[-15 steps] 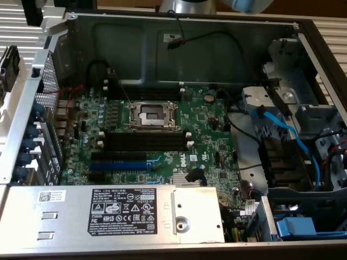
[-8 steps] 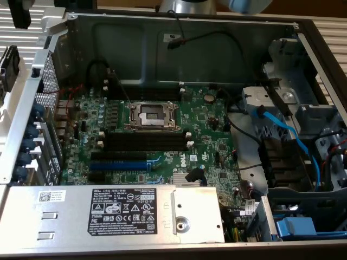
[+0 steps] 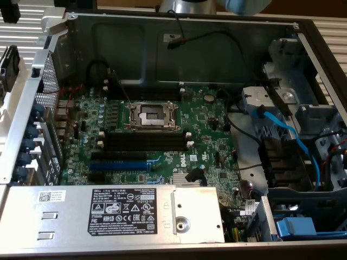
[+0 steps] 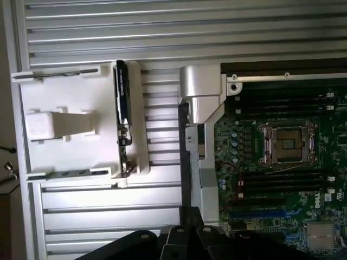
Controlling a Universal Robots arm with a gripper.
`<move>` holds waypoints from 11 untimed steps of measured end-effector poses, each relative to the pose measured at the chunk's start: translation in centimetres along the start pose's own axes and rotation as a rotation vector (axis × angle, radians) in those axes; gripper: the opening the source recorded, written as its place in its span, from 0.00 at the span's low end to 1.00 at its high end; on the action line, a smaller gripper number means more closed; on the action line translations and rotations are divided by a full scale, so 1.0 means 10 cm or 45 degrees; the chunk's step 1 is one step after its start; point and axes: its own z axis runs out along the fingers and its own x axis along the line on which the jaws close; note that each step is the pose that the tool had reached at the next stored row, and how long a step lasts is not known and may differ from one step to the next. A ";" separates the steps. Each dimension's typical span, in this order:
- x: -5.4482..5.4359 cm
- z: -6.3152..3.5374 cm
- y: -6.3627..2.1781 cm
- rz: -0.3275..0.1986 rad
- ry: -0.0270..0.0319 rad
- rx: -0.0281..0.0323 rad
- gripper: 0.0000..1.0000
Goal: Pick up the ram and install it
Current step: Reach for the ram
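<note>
The ram (image 4: 122, 111) is a long thin dark stick standing on edge in a white holder (image 4: 76, 127) on the ribbed metal surface beside the open computer case. In the exterior view the ram (image 3: 10, 67) is a dark strip at the far left edge, outside the case wall. My gripper (image 4: 187, 238) hangs as black parts over the case's edge, apart from the ram, with nothing in it. On the green motherboard (image 3: 211, 135), black memory slots (image 3: 143, 142) with white end clips lie next to the CPU socket (image 3: 152, 115). The wrist view has the same memory slots (image 4: 276, 181).
A long blue slot (image 3: 119, 162) lies beside the black slots. The power supply (image 3: 108, 214) with its label covers the case's near side. Blue cables (image 3: 295, 143) and drive bays fill the exterior view's right. The arm's base (image 3: 190, 5) rises behind the case's back wall.
</note>
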 end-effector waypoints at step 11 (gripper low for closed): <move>0.49 -0.003 -0.031 0.001 0.0036 -0.0694 0.10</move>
